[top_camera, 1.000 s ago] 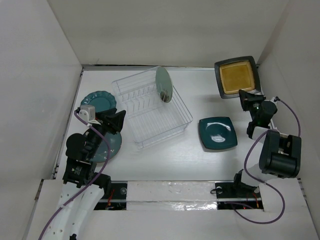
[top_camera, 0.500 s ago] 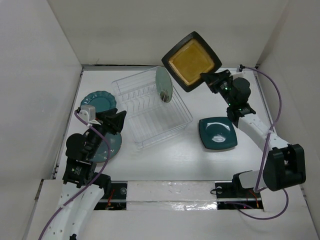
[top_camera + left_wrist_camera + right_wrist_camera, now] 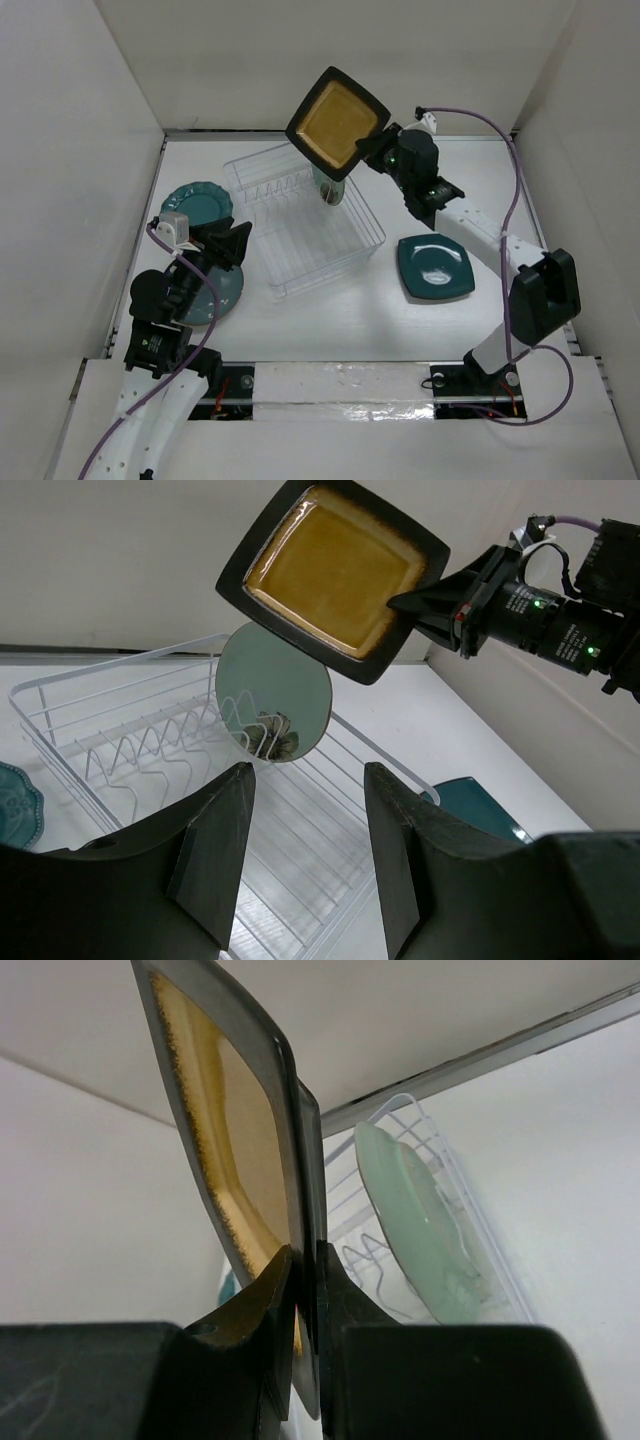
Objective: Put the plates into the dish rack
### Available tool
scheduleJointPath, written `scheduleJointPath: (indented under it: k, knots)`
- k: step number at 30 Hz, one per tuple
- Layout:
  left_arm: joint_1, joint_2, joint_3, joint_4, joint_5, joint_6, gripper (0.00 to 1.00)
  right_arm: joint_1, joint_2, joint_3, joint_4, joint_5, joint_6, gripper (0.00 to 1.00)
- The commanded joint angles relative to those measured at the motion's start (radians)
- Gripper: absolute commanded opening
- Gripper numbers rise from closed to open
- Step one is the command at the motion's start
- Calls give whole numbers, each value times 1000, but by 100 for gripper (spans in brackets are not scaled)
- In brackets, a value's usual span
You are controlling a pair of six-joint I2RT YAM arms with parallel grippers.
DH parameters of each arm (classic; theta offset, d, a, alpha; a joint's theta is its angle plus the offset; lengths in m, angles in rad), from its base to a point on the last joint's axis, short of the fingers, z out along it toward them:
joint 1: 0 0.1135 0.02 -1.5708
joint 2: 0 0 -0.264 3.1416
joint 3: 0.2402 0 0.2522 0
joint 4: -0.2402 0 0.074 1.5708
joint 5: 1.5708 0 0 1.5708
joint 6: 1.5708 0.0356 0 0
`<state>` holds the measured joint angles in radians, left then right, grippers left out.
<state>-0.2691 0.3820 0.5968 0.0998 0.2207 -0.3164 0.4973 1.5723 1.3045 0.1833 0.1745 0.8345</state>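
A: Right gripper (image 3: 375,148) is clamped tight on the rim of the yellow plate (image 3: 335,122), with nothing else in it. The plate is in the air, tilted, face toward the top camera.

B: Where is it relative to the rack?

A: Over the rack's (image 3: 300,250) 1 o'clock corner, above the green plate (image 3: 329,190) that already stands in a slot there. From the top it covers the green one's upper edge. The left wrist view doesn't settle whether they touch.

B: Free slots?

A: The pegs (image 3: 270,192) run off toward 9 o'clock from the green plate, all bare. So the target is down and toward 8 o'clock from the gripper.

B: Orientation?

A: The green plate stands on edge, running roughly 12-to-6. In the right wrist view, yellow lies close to that line. My read: it needs to go upright before dropping, or its low corner clips the green plate or a peg.

B: Left arm?

A: Left gripper (image 3: 232,245) is part open and empty at the rack's 8 o'clock, over the round blue plate (image 3: 215,295). The right arm is nearer. The scalloped plate (image 3: 197,203) is at 9 o'clock and the dark square plate (image 3: 435,265) at 4 o'clock, both flat on the table (image 3: 420,200).
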Motion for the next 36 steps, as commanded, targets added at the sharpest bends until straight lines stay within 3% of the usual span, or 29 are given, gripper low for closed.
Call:
scheduleJointPath:
  k: [1, 8, 17, 31, 36]
  knots:
    - [-5, -11, 14, 51, 6, -6, 45, 55, -5, 160, 105, 173, -112, 0]
    - [-5, -8, 15, 51, 5, -6, 45, 165, 81, 294, 70, 420, -351, 0]
    - [-5, 1, 15, 51, 9, -7, 45, 257, 244, 456, 58, 583, -578, 0]
    - [-5, 9, 15, 49, 14, -7, 45, 320, 390, 549, 84, 704, -741, 0]
    - [-5, 8, 14, 51, 22, -6, 45, 329, 408, 529, 88, 700, -723, 0]
